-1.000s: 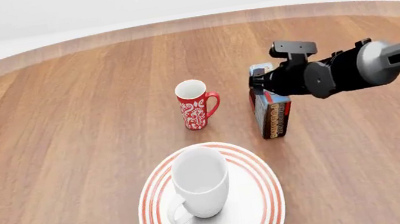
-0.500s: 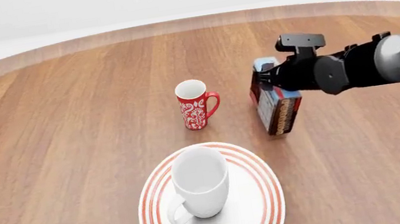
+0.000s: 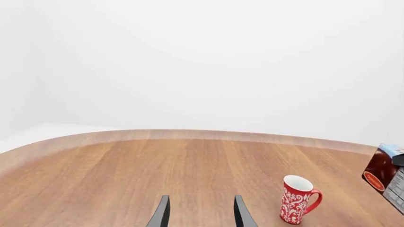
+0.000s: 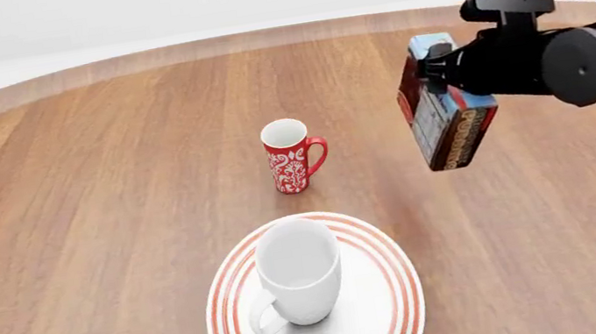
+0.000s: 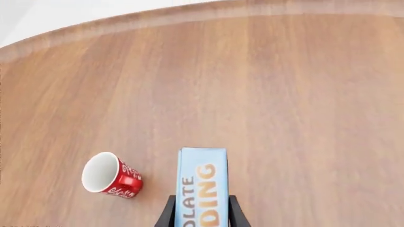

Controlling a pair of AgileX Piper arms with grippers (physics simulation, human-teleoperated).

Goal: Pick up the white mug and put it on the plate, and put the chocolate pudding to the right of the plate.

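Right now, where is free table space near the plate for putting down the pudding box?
Bare wood lies right of the plate, below the chocolate pudding held up by the right gripper. Left of the plate is bare too. Behind it stands the red mug; the white mug fills the plate.

1. The right gripper (image 4: 441,79), clamped on the small light-blue and brown chocolate pudding box (image 4: 446,114), has risen and moved rightward.
2. The box, earlier standing on the wooden table (image 4: 96,162), now hangs tilted above it.
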